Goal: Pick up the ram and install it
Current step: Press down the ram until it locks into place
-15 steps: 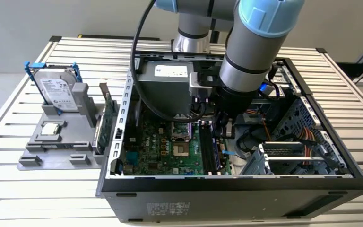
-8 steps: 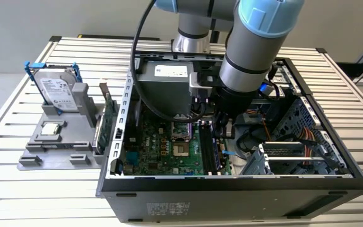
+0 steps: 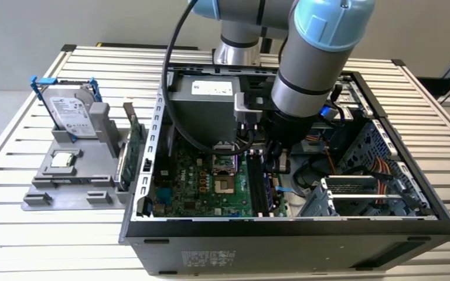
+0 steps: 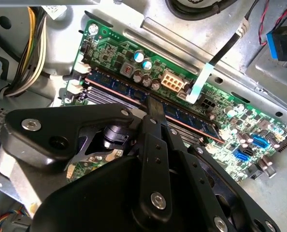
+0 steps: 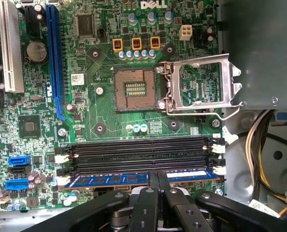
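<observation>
The gripper [image 5: 158, 186] stands with its fingers [image 5: 154, 180] closed on the top edge of the ram [image 5: 114, 179], which sits along the outermost of the four memory slots [image 5: 138, 154] on the motherboard [image 5: 100, 116], the slot nearest the wrist camera. In the second wrist view the same blue stick [image 4: 119, 83] runs the slot's length, the fingers [image 4: 155, 110] pinching it near its middle. Seating it well looks to call for straight, even pressure down (a tilted stick would bind in the slot) until the white end latches [image 5: 61, 181] close. Beyond lie the three vacant slots, then the open processor socket [image 5: 134, 89]. In the exterior view the arm [image 3: 311, 64] reaches down into the open computer case [image 3: 287, 225] on the slatted tabletop [image 3: 21, 228]; at the exterior view's left a grey stand [image 3: 72, 175] carries a hard drive [image 3: 72, 114].
</observation>
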